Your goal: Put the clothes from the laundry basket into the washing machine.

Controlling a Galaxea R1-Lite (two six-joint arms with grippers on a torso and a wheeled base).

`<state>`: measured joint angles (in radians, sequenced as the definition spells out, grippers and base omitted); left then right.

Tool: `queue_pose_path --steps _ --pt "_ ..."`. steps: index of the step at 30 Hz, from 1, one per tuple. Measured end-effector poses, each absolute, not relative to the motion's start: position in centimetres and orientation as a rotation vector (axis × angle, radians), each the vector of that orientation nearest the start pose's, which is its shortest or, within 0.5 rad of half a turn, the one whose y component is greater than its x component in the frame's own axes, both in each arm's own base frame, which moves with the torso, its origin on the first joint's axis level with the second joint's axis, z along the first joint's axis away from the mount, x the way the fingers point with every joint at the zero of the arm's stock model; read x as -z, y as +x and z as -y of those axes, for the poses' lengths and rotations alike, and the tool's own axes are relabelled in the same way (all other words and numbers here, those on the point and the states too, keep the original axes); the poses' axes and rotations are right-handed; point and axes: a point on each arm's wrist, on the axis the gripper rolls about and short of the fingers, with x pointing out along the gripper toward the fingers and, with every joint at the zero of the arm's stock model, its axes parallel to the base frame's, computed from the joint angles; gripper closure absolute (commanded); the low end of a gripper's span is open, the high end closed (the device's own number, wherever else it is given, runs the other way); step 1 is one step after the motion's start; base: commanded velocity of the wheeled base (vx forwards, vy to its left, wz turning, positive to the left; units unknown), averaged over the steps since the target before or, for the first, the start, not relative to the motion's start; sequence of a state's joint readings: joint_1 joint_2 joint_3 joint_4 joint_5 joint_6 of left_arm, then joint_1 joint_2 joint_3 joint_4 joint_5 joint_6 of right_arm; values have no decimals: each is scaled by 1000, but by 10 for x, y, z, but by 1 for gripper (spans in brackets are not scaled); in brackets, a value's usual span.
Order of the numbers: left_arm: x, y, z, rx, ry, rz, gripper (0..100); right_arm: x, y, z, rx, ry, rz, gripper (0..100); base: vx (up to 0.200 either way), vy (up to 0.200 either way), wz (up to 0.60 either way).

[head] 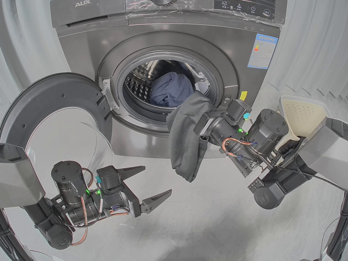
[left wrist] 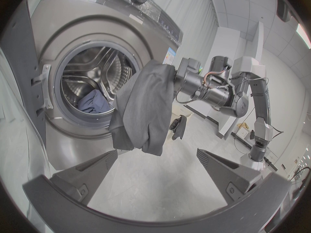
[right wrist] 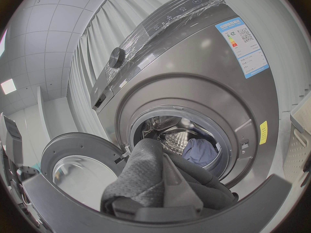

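Blue garment (head: 170, 89) already in the washing machine (head: 232, 48) drum, and the right end effector (head: 203, 125), clamped on a grey garment (head: 186, 142), has it at the opening's 4 o'clock, mostly hanging outside! Left end effector (head: 156, 180) sits wide open and empty at 7 o'clock. The left wrist view adds another dark piece (left wrist: 179, 127) by the laundry basket (head: 302, 115), so more remains, I'd judge.

Drum mouth (head: 152, 80) open; grey garment (head: 186, 138) hangs before its lower right; door (head: 54, 91) stands wide left.
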<state>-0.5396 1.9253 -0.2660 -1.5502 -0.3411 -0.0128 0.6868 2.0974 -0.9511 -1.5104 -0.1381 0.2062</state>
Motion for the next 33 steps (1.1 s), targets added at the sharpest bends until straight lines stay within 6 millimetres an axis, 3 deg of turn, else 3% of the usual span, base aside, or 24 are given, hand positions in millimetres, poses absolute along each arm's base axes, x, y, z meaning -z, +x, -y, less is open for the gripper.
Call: queue_pose_path --steps 9,14,23,33 --pt "-102 225 148 898 -10 -58 0 -167 300 -245 -583 347 279 100 0 0 0" --pt "-106 250 165 901 -21 7 0 -166 298 -247 -588 348 275 100 0 0 0" --pt "-93 298 204 907 -37 78 0 -163 293 -256 -603 353 261 100 0 0 0" --pt "-77 320 222 840 -45 90 0 -156 287 -267 -615 360 237 100 0 0 0"
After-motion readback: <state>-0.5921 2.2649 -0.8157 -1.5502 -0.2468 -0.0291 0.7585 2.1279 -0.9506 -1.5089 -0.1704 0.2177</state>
